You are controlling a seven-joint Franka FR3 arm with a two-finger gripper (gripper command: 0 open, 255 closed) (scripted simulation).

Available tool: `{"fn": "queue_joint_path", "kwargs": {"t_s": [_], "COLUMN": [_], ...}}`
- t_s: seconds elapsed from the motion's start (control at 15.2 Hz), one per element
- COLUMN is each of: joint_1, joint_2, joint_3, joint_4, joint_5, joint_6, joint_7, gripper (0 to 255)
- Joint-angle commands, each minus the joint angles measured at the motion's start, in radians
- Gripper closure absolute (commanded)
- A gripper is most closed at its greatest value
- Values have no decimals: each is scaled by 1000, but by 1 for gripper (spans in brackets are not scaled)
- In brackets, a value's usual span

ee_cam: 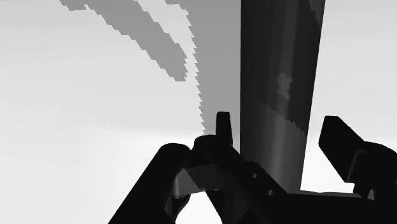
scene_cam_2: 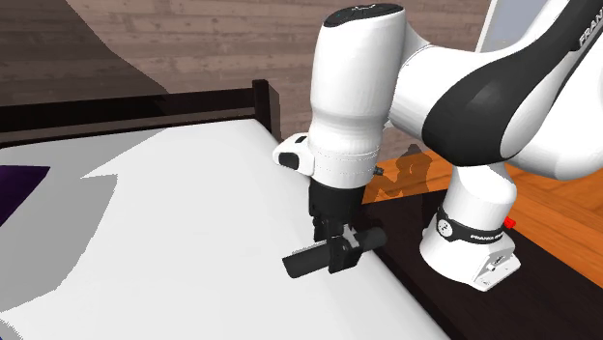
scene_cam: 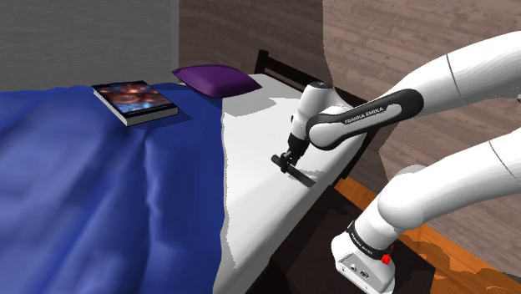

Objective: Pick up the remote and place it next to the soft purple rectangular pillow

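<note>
The remote [scene_cam: 300, 173] is a slim black bar lying on the white sheet [scene_cam: 255, 134] close to the bed's side edge. My gripper [scene_cam: 290, 159] points down over it, its fingers straddling the remote [scene_cam_2: 311, 259] across its width. In the wrist view the remote [ee_cam: 280, 76] runs between the fingertips [ee_cam: 222, 127], with a thin gap showing on each side, so my gripper [ee_cam: 277, 124] is open and narrow around it. The purple pillow [scene_cam: 219, 79] lies at the head of the bed, far from the gripper [scene_cam_2: 336, 246]; one corner of the pillow [scene_cam_2: 19, 188] shows in the second exterior view.
A blue blanket [scene_cam: 100, 200] covers the bed's other half, with a book [scene_cam: 134, 100] on it near the pillow. A dark headboard [scene_cam_2: 193, 106] stands behind. The arm's base [scene_cam: 367, 259] sits beside the bed on a dark surface [scene_cam_2: 560, 222].
</note>
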Motion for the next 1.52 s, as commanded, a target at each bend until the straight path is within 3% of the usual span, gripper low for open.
{"fn": "queue_joint_path", "kwargs": {"t_s": [0.0, 0.53, 1.45], "joint_1": [0, 0, 14], "joint_2": [0, 0, -153], "joint_3": [0, 0, -21], "joint_4": [0, 0, 99], "joint_5": [0, 0, 16], "joint_6": [0, 0, -252], "joint_7": [0, 0, -29], "gripper": [255, 255, 255]}}
